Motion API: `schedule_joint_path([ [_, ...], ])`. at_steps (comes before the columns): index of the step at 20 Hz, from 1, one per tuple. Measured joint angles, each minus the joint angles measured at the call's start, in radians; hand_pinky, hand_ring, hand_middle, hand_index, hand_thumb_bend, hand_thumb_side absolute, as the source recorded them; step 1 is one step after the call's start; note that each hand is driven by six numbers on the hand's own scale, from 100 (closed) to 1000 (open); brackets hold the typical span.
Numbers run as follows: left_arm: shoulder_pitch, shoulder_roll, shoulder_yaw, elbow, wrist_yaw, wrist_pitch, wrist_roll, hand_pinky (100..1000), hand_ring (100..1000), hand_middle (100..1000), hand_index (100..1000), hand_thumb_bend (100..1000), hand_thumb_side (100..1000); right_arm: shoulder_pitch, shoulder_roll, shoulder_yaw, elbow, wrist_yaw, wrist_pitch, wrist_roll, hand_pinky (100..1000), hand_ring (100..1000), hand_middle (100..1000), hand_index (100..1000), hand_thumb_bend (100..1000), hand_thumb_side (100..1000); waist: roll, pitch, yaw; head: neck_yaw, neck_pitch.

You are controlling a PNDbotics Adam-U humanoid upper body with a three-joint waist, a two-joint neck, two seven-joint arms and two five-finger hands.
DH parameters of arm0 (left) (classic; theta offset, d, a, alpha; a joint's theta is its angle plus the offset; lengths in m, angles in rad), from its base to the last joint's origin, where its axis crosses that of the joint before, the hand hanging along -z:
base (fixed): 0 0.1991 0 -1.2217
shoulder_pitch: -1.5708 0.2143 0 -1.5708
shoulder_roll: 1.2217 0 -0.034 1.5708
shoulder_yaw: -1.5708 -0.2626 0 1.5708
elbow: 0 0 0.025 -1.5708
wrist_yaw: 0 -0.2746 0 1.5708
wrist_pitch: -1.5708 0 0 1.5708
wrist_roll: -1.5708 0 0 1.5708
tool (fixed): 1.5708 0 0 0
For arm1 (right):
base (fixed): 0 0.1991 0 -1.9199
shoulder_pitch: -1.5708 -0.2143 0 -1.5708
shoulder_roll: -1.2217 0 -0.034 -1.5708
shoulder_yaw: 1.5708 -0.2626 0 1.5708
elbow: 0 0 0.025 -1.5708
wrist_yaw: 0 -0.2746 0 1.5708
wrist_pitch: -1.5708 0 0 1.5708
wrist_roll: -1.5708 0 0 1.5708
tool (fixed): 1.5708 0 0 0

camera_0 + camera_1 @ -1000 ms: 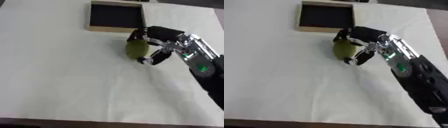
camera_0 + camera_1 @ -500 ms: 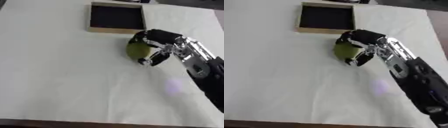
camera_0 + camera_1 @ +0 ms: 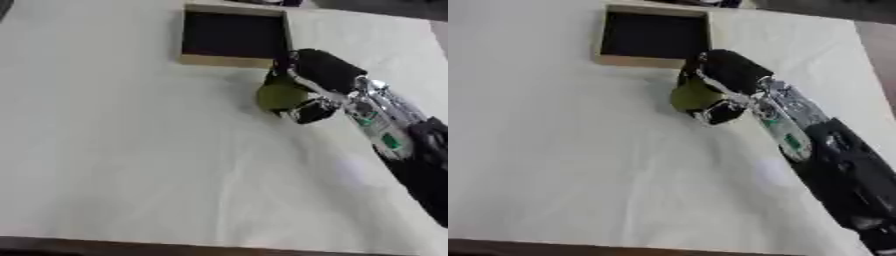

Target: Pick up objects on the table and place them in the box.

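Since a second earlier my right robot hand (image 3: 317,85) had closed on the green fruit (image 3: 280,97) but hardly moved, so that my knuckles still stood just off the box's near right corner. My fingers were curled over the top and far side of the fruit, with my thumb tucked in under it from below, so I had it pinched between them; it showed as a round olive-green shape on the left of my palm. Whether it hung clear of the white worktop (image 3: 114,150) or brushed it, I could not tell. My left robot hand was in none of the views.

I judged this the grasping step, with the fruit pinched and the drop not yet made. The box's dark inside looked bare. Next I would need to lift the fruit over the pale wooden rim, move it up and to the left until it hung above the dark floor, and only then spread my fingers.
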Motion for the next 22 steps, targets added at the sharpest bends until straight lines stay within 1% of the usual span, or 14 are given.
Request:
schedule_joint_path([
  [2,0.0,0.0,0.0,0.0,0.0,0.0,0.0,675,757,751,764,100,567,0.002,0.0,0.0,0.0,0.001,-0.009,-0.028,725,632,519,651,270,100,0.0,0.0,0.0,0.0,0.0],
  [3,0.0,0.0,0.0,0.0,0.0,0.0,0.0,675,758,751,764,100,566,0.003,0.0,0.0,-0.001,0.001,-0.012,-0.036,725,632,526,648,237,100,0.0,0.0,0.0,0.0,0.0],
  [4,0.0,0.0,0.0,0.0,0.0,0.0,0.0,674,758,751,764,100,566,0.004,0.0,-0.003,-0.008,0.0,-0.015,-0.045,724,629,524,649,233,100,0.0,0.0,-0.001,0.001,0.0],
  [8,0.0,0.0,0.0,0.0,0.0,0.0,0.0,674,758,751,764,100,566,0.023,-0.014,-0.033,-0.1,-0.034,-0.012,-0.058,726,620,523,653,213,100,0.0,0.0,-0.005,0.002,0.0],
  [10,0.0,0.0,0.0,0.0,0.0,0.0,0.0,674,759,751,764,100,566,0.023,-0.02,-0.052,-0.153,-0.065,-0.001,-0.054,729,614,519,655,178,100,0.0,0.0,-0.007,0.002,0.0],
  [12,0.0,0.0,0.0,0.0,0.0,0.0,0.0,674,759,751,764,100,566,0.013,-0.023,-0.071,-0.194,-0.103,0.014,-0.04,730,612,518,656,168,100,0.0,0.0,-0.007,0.003,0.0],
  [16,0.0,0.0,0.0,0.0,0.0,0.001,-0.001,674,759,751,764,100,566,-0.055,-0.026,-0.105,-0.222,-0.199,0.047,0.005,735,599,504,657,100,100,0.0,0.0,-0.007,0.004,0.001],
  [17,0.0,0.0,0.0,0.0,0.0,0.002,-0.002,674,759,751,764,100,567,-0.075,-0.026,-0.111,-0.22,-0.225,0.056,0.02,736,599,503,659,100,100,0.0,-0.001,-0.007,0.003,0.001],
  [20,0.0,0.0,-0.003,0.0,0.001,0.003,-0.003,674,760,752,764,100,567,-0.144,-0.027,-0.123,-0.178,-0.297,0.079,0.065,737,597,504,659,100,100,-0.003,-0.001,-0.001,-0.001,0.001],
  [22,0.0,0.0,-0.006,0.0,0.002,0.004,-0.004,673,761,753,764,100,567,-0.186,-0.027,-0.128,-0.135,-0.324,0.088,0.084,738,597,504,659,100,100,-0.005,-0.001,0.002,-0.004,0.001],
])
